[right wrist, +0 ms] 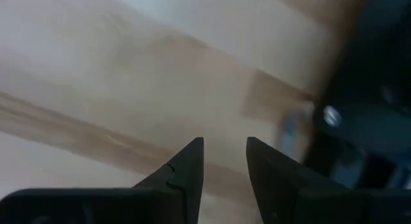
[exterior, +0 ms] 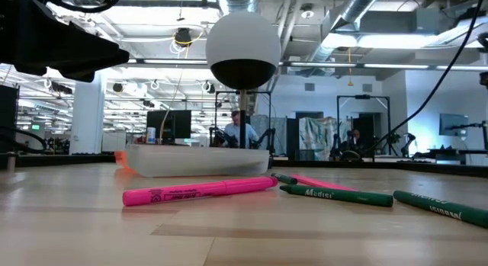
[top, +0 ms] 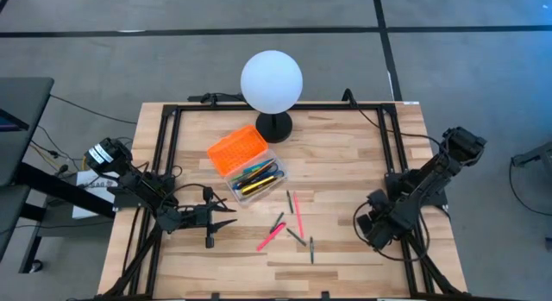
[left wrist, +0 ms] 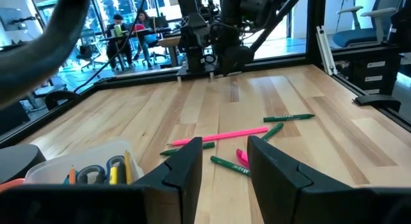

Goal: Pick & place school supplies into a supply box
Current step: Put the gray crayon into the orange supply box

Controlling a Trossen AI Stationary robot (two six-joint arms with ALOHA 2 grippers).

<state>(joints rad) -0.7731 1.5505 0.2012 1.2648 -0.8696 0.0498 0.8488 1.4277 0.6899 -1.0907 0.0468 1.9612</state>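
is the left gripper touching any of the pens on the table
Apart. The left wrist view shows the left gripper open and empty, bare wood between its fingertips and the pink pen.

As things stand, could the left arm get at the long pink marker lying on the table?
Probably yes. The left end effector is open and empty, with bare tabletop between it and the pink marker. A green pen lies close beside the marker, so it could get nudged.
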